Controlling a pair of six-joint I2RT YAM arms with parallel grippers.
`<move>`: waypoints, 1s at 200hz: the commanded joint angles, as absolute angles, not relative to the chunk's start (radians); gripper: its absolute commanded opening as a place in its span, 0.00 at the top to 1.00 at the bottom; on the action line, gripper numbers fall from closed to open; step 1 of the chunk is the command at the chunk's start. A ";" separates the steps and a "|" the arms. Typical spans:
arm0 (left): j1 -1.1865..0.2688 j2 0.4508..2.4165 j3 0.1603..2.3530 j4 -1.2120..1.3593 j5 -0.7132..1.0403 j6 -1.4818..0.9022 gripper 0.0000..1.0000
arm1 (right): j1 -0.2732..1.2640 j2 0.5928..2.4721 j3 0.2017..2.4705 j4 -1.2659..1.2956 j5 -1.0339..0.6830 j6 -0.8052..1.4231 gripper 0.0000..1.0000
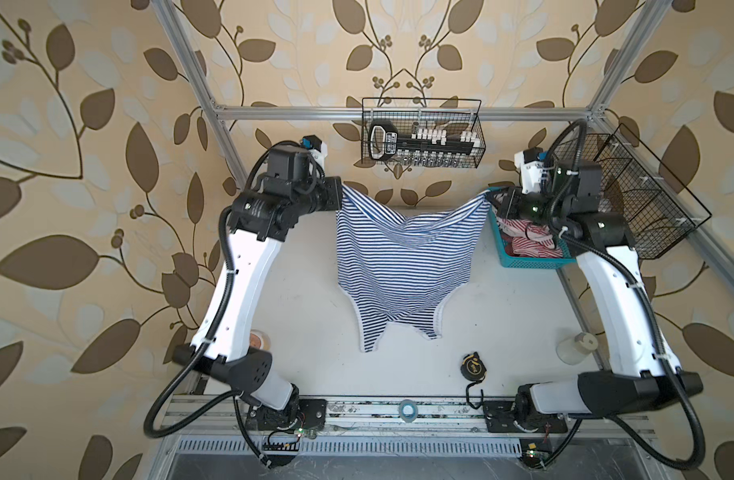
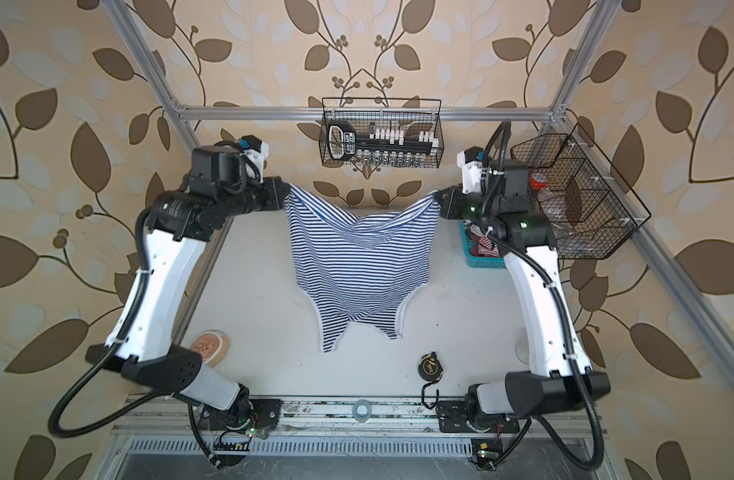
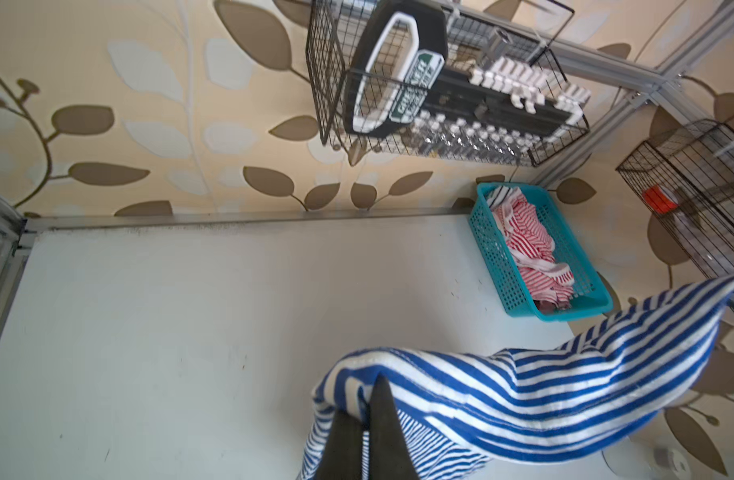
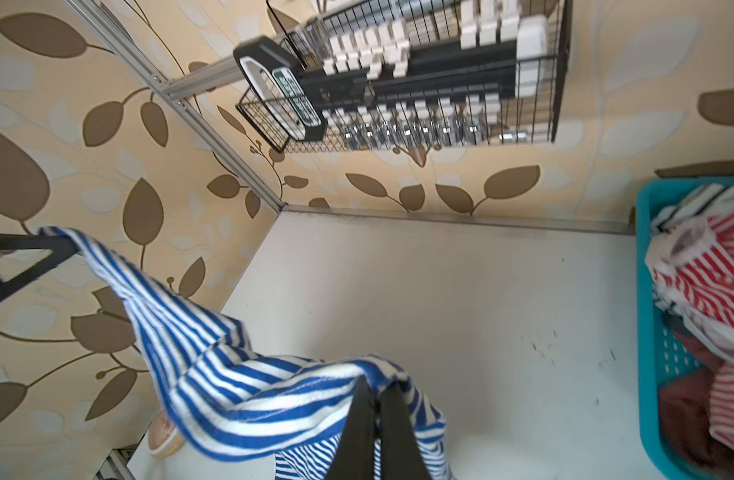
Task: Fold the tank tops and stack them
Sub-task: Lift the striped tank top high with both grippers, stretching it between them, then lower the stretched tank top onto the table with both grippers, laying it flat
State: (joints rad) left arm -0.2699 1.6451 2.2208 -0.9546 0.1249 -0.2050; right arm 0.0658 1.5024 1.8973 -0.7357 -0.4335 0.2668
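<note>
The right arm (image 1: pixel 610 299) covers much of the red-and-white striped tank top (image 1: pixel 531 243) (bunched in the teal plastic basket (image 1: pixel 531 262)).

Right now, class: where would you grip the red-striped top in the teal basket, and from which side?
Probably pinch the raised white-trimmed fold of the red-striped top from straight above: it lies crumpled inside the teal basket, whose walls block a sideways approach.

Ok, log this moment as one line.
left gripper: shut on navy tank top | right gripper: same | red tank top: in teal basket
</note>
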 commanded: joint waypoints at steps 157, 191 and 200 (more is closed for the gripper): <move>-0.220 1.233 2.015 -0.681 0.349 -0.231 1.00 | 0.199 1.153 1.846 -0.656 -0.451 0.270 1.00; -0.219 1.155 1.949 -0.664 0.335 -0.214 1.00 | 0.264 1.069 1.782 -0.641 -0.406 0.294 1.00; -0.219 1.158 1.943 -0.675 0.305 -0.200 1.00 | 0.265 1.063 1.756 -0.638 -0.411 0.301 1.00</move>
State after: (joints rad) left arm -0.2218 1.1648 1.9675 -0.7231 0.3145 -0.2169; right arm 0.2512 1.0763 1.8141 -0.6476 -0.4511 0.2989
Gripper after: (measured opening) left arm 0.045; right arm 0.048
